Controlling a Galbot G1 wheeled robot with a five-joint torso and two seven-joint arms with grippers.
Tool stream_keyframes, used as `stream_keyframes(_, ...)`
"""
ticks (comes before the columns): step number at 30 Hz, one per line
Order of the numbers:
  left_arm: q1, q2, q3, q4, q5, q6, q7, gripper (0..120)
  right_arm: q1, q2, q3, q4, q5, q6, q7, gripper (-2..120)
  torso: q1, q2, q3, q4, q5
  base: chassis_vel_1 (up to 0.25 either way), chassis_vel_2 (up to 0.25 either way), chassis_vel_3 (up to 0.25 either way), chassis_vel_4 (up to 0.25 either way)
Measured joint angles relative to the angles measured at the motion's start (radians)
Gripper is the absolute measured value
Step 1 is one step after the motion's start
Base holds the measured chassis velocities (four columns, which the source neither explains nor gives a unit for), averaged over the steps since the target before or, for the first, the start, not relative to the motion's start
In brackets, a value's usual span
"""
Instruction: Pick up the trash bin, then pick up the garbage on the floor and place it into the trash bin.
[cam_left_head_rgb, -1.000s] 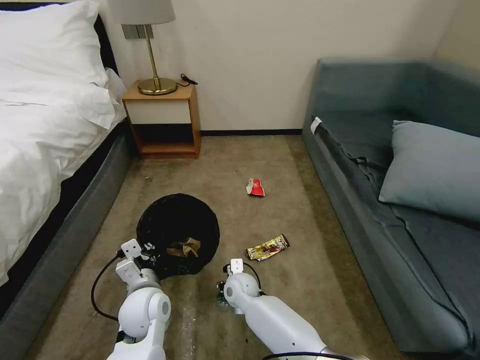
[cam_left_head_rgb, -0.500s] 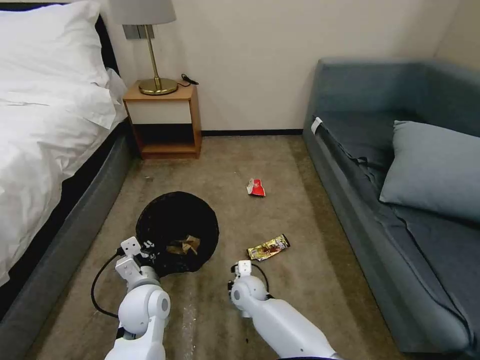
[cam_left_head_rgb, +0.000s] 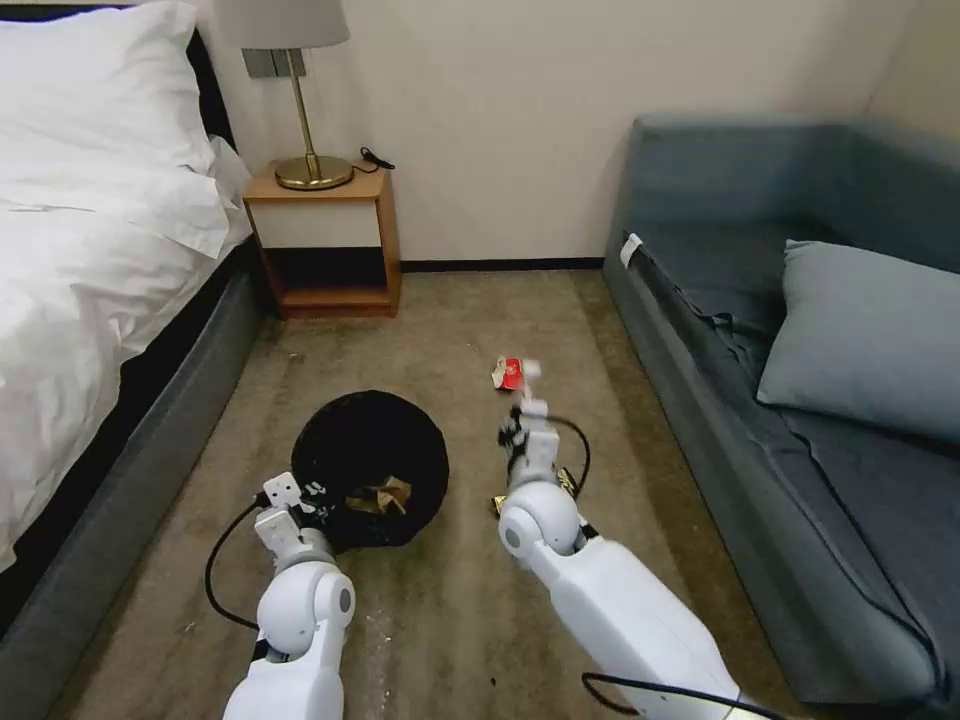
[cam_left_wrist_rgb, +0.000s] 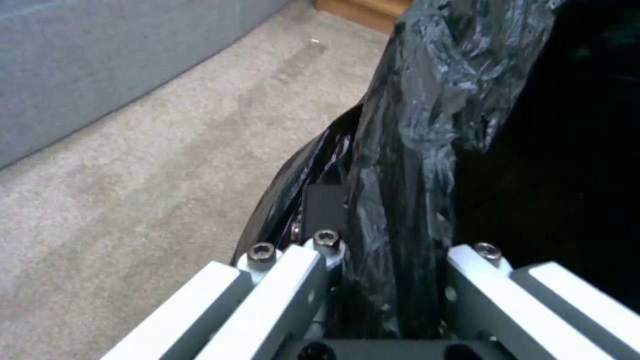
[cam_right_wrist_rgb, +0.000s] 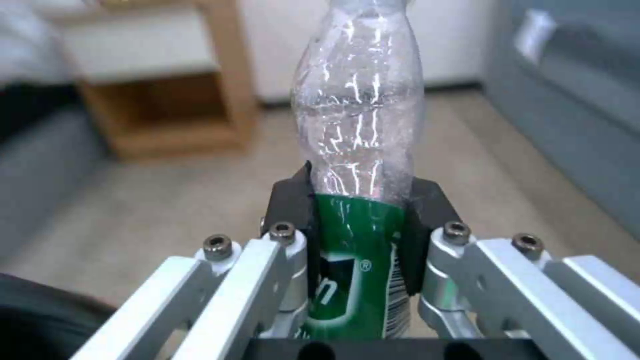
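The trash bin (cam_left_head_rgb: 368, 462), lined with a crinkled black bag (cam_left_wrist_rgb: 427, 100), sits low in front of me, with crumpled brown paper (cam_left_head_rgb: 383, 495) inside. My left gripper (cam_left_head_rgb: 316, 497) is shut on the bin's near rim, pinching the bag (cam_left_wrist_rgb: 393, 240). Right of the bin, my right gripper (cam_left_head_rgb: 520, 425) is raised and shut on a clear bottle with a green label (cam_right_wrist_rgb: 360, 120), which points forward. Just beyond it on the carpet lies a red-and-white wrapper (cam_left_head_rgb: 510, 374). A gold-brown wrapper (cam_left_head_rgb: 496, 504) peeks out from under the right arm.
A bed (cam_left_head_rgb: 90, 260) runs along the left and a grey-blue sofa (cam_left_head_rgb: 800, 330) along the right. A wooden nightstand (cam_left_head_rgb: 325, 240) with a brass lamp (cam_left_head_rgb: 300, 120) stands against the far wall. Open carpet (cam_left_head_rgb: 460, 310) stretches between them.
My right arm has risen from the floor and swung forward with the bottle, now covering most of the gold wrapper. The bin and left gripper have shifted slightly right.
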Motion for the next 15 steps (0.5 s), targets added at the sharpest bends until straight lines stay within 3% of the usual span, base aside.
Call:
stream_keyframes(7,0.002,-0.008,0.01,0.003,0.006,-0.001,0.0,1,0.095,0.041,-0.18,-0.005,0.075,0.007,-0.015,20,0.0,0.0,0.0,0.0004,-0.0001,0.0,0.0,0.0,0.0)
stream_keyframes(15,0.006,-0.008,0.001,-0.005,-0.001,-0.003,0.0,1,0.072,0.072,-0.247,-0.103,0.06,0.017,-0.029,20,0.0,0.0,0.0,0.0003,-0.0002,0.0,0.0,0.0,0.0)
